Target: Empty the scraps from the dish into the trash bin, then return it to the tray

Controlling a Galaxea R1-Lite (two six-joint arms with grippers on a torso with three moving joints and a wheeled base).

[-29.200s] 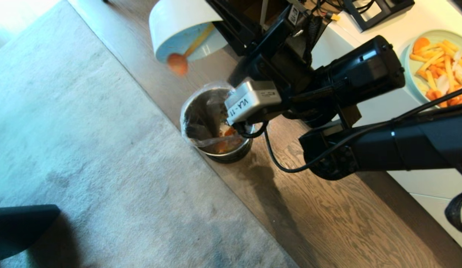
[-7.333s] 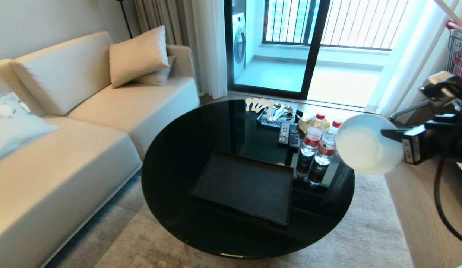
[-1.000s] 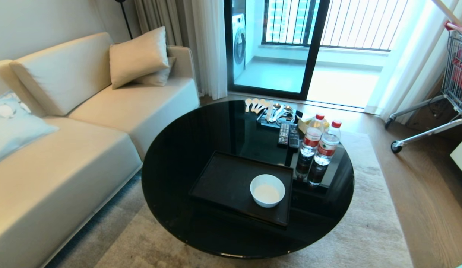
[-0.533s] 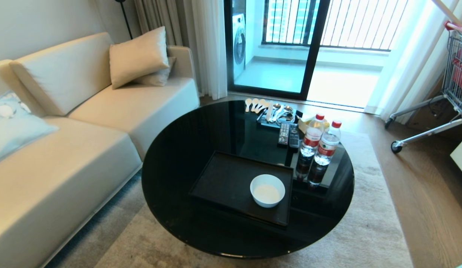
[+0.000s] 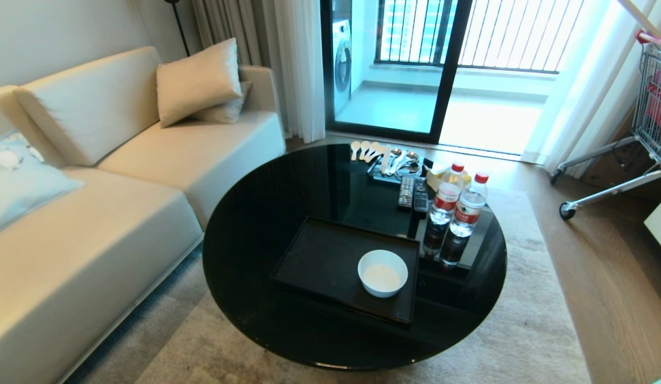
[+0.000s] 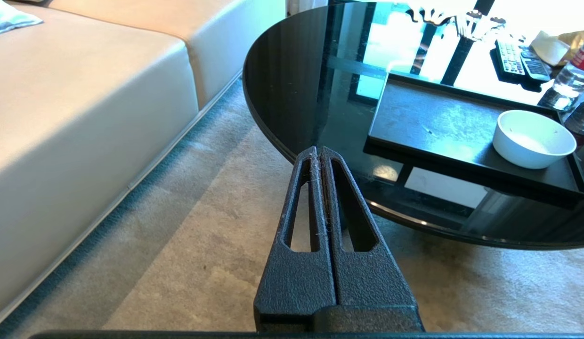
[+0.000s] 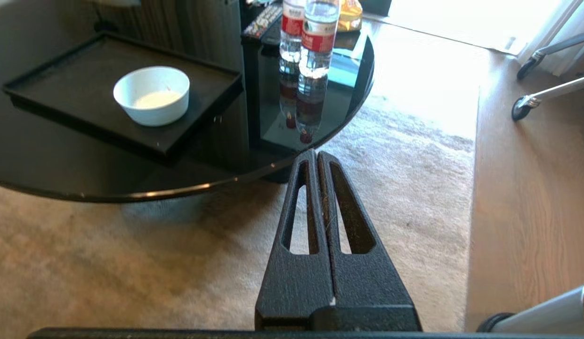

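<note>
The left gripper (image 6: 319, 151) hangs over the carpet (image 6: 188, 245) just short of the round black bench (image 6: 301, 84), its jaws pressed together and empty. On the bench lies the tray (image 6: 433, 127), with the dish (image 6: 533, 138) upright near one corner, no scraps visible inside. A cream sofa (image 6: 85, 108) stands beside the bench.

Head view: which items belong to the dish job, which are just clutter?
Job:
- white dish, upright and emptied, on the black tray
- both grippers shut, off the table: left, right

Clutter:
- two water bottles
- remotes
- spoons
- sofa
- cart
</note>
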